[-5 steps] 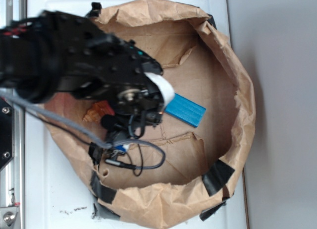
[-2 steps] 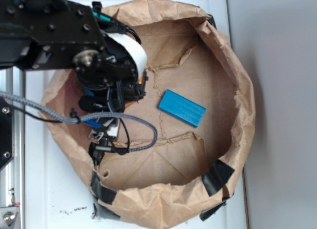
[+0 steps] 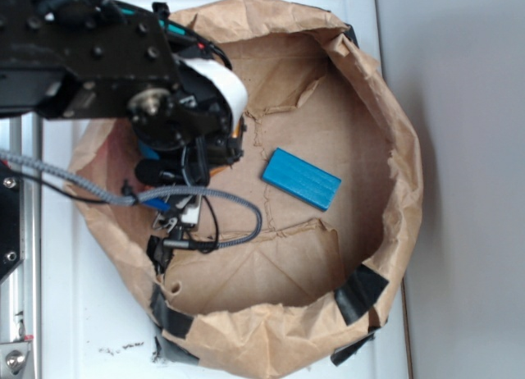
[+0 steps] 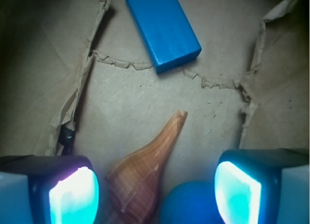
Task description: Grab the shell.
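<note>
The claw hangs spread wide over the shell, which lies between its fingers touching a blue ball that I reckon might get pinched too.

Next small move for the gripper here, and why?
Probably shift toward the left finger, then descend. In the wrist view the gripper is open, with the shell lying off-centre near that finger and a blue ball also between the fingers. Closing now might catch the ball too.
</note>
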`<action>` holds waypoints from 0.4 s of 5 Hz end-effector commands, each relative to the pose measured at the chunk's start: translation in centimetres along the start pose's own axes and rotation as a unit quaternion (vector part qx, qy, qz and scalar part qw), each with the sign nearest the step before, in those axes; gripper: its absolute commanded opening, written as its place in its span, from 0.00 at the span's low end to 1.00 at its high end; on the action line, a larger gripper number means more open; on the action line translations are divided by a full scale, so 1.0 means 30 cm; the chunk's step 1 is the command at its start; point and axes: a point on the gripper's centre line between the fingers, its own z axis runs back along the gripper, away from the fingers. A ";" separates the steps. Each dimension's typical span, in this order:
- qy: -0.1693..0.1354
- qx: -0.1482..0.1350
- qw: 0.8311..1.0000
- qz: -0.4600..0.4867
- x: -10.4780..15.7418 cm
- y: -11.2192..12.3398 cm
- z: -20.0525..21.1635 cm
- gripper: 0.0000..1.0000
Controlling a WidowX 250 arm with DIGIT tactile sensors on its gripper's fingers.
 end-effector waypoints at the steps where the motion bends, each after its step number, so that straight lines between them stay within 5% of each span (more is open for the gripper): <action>1: 0.004 0.013 0.999 -0.047 0.030 -0.033 -0.059 1.00; 2: 0.021 0.011 0.998 -0.054 0.037 -0.022 -0.110 1.00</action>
